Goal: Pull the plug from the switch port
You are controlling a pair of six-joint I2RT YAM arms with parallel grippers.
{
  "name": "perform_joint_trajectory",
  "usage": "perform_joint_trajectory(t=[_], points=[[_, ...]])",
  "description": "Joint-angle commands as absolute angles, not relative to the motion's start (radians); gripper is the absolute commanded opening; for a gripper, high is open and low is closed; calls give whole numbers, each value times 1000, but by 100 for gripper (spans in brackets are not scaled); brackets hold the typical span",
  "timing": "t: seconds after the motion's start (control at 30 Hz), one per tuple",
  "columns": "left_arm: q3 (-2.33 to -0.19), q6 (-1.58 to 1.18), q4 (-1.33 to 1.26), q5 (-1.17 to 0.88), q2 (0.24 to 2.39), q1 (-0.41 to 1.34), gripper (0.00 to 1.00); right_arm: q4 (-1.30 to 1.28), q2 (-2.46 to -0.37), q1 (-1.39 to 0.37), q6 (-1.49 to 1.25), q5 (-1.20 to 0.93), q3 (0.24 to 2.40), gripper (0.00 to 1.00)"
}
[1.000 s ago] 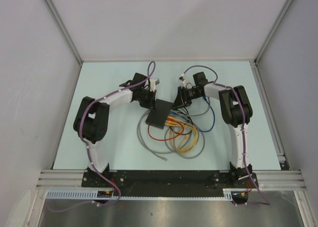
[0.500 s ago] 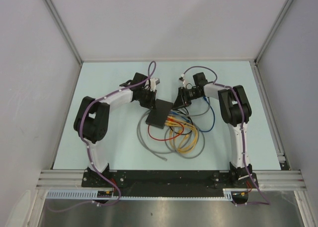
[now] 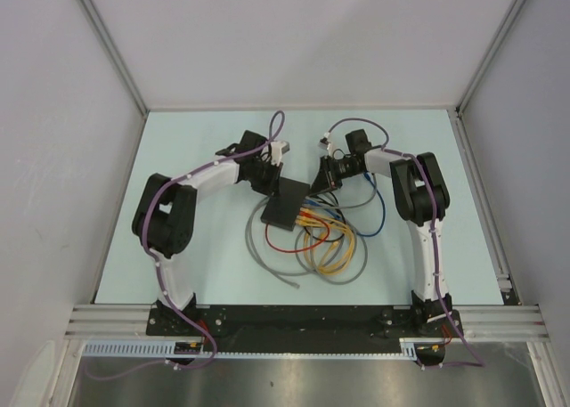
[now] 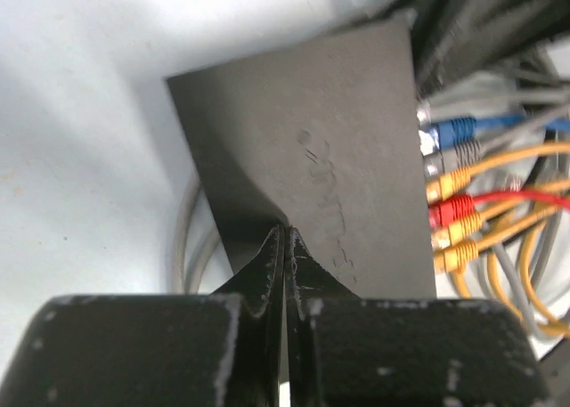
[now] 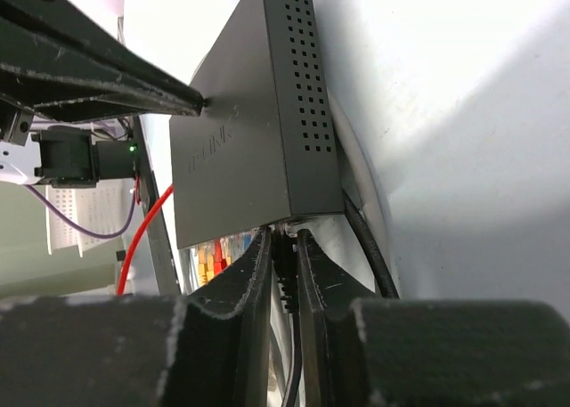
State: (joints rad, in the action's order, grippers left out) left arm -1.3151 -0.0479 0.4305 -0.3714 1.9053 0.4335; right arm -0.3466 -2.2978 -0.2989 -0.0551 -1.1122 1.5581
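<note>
item 1, switch [image 3: 283, 206]: flat matte-black box, lying tilted near the middle of the table [image 3: 196, 149]. its port edge faces about 4 o'clock in the top view. the vented side wall shows in the right wrist view.

item 2, plugs: a row seated along the port edge, seen in the left wrist view as a blue plug [image 4: 456, 128], yellow ones and a red plug [image 4: 450, 213]. at the far end of the row sits a black plug [image 5: 285, 284] with a ribbed boot.

item 3, left gripper [image 4: 285, 238]: fingers pressed together with nothing between them. the joined tip rests on the switch's top face near its 11 o'clock edge, pinning it (contact also shows in the right wrist view).

item 4, right gripper [image 5: 285, 247]: at the switch's 1 o'clock corner, jaws drawn to a narrow slot around the black plug, pinching its boot just outside the port edge.

item 5, cable loops [image 3: 328, 242]: yellow, red, blue and grey, spilling from the port edge toward 5 o'clock and crowding that side.

item 6, room: bare table surface lies toward 12 o'clock beyond both grippers and toward 9 o'clock past the left arm. grey side walls [image 3: 53, 158] bound the table at 9 and 3 o'clock, well apart from the switch.
</note>
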Motion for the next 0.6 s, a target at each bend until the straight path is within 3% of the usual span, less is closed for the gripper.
perform_joint_trajectory(t=[0.0, 0.13, 0.57], points=[[-1292, 87, 494, -461, 1826, 446, 0, -357, -2333, -305, -14, -1109, 1598, 3], [-1240, 120, 508, -538, 1772, 448, 4, -368, -2339, -302, -2, -1104, 1600, 0], [-1189, 127, 508, -388, 1816, 503, 0, -423, -2316, -301, 64, -1037, 1614, 0]])
